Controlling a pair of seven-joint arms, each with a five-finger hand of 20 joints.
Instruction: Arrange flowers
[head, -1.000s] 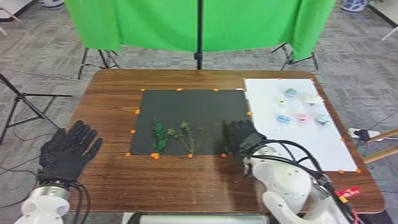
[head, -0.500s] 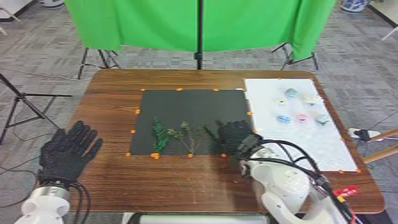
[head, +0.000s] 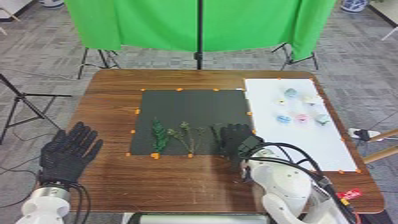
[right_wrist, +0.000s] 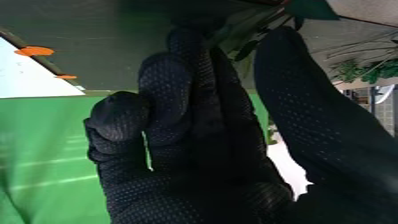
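In the head view, my right hand (head: 236, 139) is over the lower right part of the black sheet (head: 191, 107), its fingers partly curled. A dark leafy sprig (head: 217, 136) is close along its thumb side. Left of that lie a thin branched stem (head: 187, 136) and a fuller green sprig (head: 160, 135). In the right wrist view, my right hand (right_wrist: 209, 135) is partly closed, with dark green leaves (right_wrist: 247, 49) by the fingertips, between thumb and fingers; whether they touch the glove I cannot tell. My left hand (head: 67, 154) hovers open beside the sheet.
A white sheet (head: 298, 137) on the right holds several small flower heads, among them a pink one (head: 302, 118) and a blue one (head: 283, 119). Orange tape bits mark the sheet edges. A green cloth (head: 151, 25) hangs behind the table (head: 133, 185). A red object (head: 352, 193) is near the right front corner.
My right hand has shifted slightly, and its fingers now point more straight ahead. The dark sprig beside it has come into view and stands more in line with the other stems. My left hand stays put.
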